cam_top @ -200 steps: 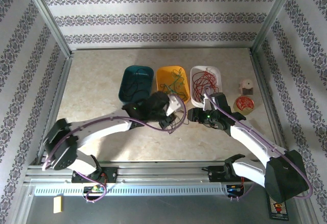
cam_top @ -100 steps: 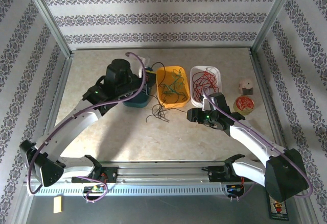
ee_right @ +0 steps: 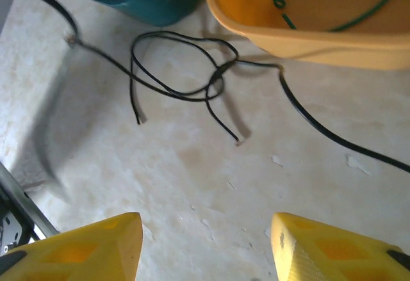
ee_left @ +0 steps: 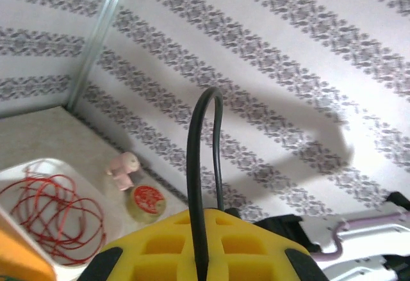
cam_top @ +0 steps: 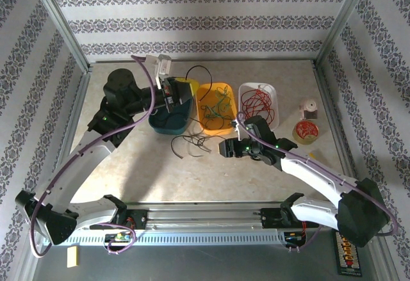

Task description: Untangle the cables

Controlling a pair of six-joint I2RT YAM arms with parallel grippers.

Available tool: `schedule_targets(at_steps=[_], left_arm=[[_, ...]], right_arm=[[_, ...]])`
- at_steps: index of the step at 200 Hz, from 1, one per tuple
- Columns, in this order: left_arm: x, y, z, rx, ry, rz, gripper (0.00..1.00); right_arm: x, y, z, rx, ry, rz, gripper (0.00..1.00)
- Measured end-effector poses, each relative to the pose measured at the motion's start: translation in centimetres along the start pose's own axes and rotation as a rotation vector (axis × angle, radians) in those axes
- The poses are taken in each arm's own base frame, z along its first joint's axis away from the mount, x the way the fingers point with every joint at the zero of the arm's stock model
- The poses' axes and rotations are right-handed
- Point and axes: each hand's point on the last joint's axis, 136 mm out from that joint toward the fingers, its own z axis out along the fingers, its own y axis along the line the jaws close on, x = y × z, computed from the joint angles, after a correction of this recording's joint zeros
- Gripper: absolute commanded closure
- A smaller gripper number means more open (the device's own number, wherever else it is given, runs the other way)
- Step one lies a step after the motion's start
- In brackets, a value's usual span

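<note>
Top external | left tool (cam_top: 172, 94) is clamped on a black cable (cam_top: 204, 71) over the teal bin (cam_top: 168, 122) | right tool (cam_top: 224, 148) is held apart above the counter (cam_top: 128, 159) | black tangle (cam_top: 192, 143) is spread beside the orange bin (cam_top: 206, 125)

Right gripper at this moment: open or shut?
Open. The right gripper's yellow fingers stand wide apart above the table, nothing between them.

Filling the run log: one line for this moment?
left gripper shut on black cable over teal bin | right gripper open above black tangle on table
</note>
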Motion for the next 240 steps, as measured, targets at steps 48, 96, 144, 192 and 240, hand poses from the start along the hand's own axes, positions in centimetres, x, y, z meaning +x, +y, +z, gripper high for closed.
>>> schedule_targets(at_steps=[48,96,144,192,240], left_arm=[[-3.2,-1.0,-2.4,-0.109,-0.127,0.104,1.00],[-5.3,7.0,-1.5,-0.447,-0.185,0.160,1.00],[-5.3,18.5,-1.2,-0.717,-0.120,0.176,1.00],[-1.8,27.2,-1.9,-0.875,-0.002,0.128,1.00],[3.9,29.5,-2.9,-0.912,0.101,0.045,1.00]], right_arm=[[-0.6,-1.1,0.2,0.059,-0.025,0.003,0.44],[-0.8,-1.5,0.2,0.085,-0.038,0.003,0.44],[-0.8,-1.7,0.2,0.092,-0.041,0.003,0.44],[-1.0,-1.7,-0.1,0.099,-0.053,0.001,0.44],[-1.0,-2.0,-0.4,0.104,-0.061,0.004,0.44]])
